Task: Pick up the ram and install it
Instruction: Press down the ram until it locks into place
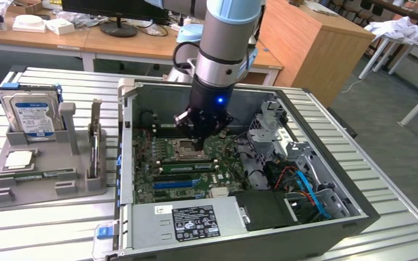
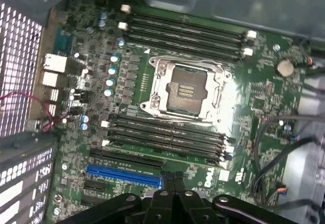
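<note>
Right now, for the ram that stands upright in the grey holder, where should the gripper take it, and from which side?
Probably its free top edge, coming straight down from above, jaws closing across the two flat faces. The ram stands on edge, thin, its bottom sunk in the grey holder.

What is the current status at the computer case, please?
Claw shut, empty, low over the motherboard. Ram on edge in the grey holder, untouched. Memory slots unobstructed.
</note>
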You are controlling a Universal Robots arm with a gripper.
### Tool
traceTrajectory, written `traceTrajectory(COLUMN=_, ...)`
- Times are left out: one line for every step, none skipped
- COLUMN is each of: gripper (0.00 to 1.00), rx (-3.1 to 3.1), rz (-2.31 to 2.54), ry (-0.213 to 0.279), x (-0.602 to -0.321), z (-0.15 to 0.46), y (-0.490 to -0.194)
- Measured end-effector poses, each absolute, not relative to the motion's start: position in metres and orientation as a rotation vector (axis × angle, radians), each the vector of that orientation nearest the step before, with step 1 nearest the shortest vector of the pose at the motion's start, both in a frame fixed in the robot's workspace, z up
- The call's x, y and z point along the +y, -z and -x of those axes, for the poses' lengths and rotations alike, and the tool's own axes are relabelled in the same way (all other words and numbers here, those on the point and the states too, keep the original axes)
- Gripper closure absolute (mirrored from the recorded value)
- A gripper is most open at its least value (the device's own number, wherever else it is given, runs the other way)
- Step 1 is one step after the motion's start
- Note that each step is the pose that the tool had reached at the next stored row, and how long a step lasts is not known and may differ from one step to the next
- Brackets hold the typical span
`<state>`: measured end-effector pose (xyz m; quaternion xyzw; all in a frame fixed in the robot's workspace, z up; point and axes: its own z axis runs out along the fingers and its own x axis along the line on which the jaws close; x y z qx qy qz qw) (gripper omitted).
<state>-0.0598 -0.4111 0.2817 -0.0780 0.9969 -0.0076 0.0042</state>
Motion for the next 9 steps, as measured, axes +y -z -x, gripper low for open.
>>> traceTrajectory(gripper=0.9, rx=3.125, rz=0.222, ry=0.027, x=-0.4111, z=0.0598, y=-0.2817)
traceTrajectory(gripper=0.9, rx=3.127, rz=0.199, ry=0.031, x=-0.4111, z=0.0598, y=-0.2817)
traceTrajectory(gripper=0.9, rx=3.129, rz=0.176, ry=0.038, x=-0.4111, z=0.0599, y=-0.2817)
traceTrajectory(gripper=0.9, rx=3.13, rz=0.156, ry=0.045, x=-0.4111, z=0.0599, y=-0.2818)
traceTrajectory(gripper=0.9, rx=3.132, rz=0.137, ry=0.052, x=-0.4111, z=0.0598, y=-0.2817)
traceTrajectory(gripper=0.9, rx=3.133, rz=0.118, ry=0.06, x=-0.4111, z=0.0598, y=-0.2817)
traceTrajectory(gripper=0.9, rx=3.134, rz=0.099, ry=0.068, x=-0.4111, z=0.0598, y=-0.2818)
traceTrajectory(gripper=0.9, rx=3.134, rz=0.081, ry=0.077, x=-0.4111, z=0.0599, y=-0.2817)
traceTrajectory(gripper=0.9, rx=3.135, rz=0.062, ry=0.087, x=-0.4111, z=0.0599, y=-0.2817)
